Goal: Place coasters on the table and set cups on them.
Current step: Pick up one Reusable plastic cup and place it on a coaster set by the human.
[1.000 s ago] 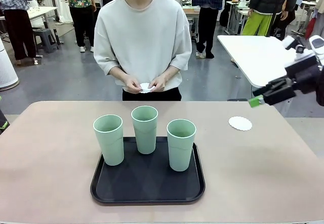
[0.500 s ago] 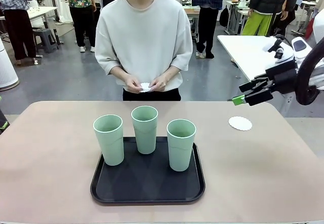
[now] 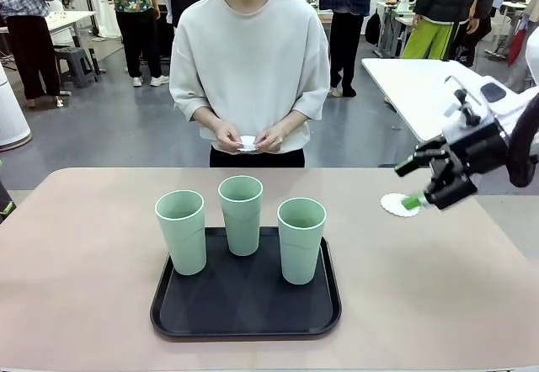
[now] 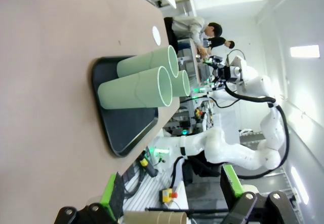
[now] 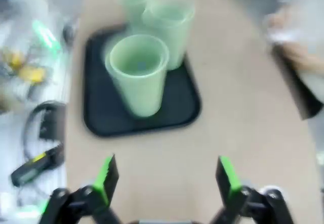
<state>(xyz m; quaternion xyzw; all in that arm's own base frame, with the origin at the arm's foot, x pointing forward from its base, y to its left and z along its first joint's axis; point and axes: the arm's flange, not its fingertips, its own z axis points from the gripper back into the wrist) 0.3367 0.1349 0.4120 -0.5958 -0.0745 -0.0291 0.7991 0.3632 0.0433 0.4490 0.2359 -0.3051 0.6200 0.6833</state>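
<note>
The three cups (image 3: 241, 214) stand upright on the black tray (image 3: 244, 317), long axes vertical, mouths up and narrower bases down. They form a loose row, with the middle one set farthest toward the person. The tray sits mid-table (image 3: 84, 263), closer to the near edge, with broad bare tabletop to its left and right.

One coaster (image 3: 391, 205) lies flat near the far right corner, well apart from the tray. The right gripper (image 3: 410, 183) hangs over that coaster, jaws spread wide and empty. Its lower green pad overlaps the coaster's right rim in the front view, but is well above it, not touching.

Beyond the far edge, the person's hands (image 3: 271, 140) hold a small white piece together. The left gripper (image 4: 170, 183) looks along the tabletop from its left end, fingers wide apart with nothing between them.
</note>
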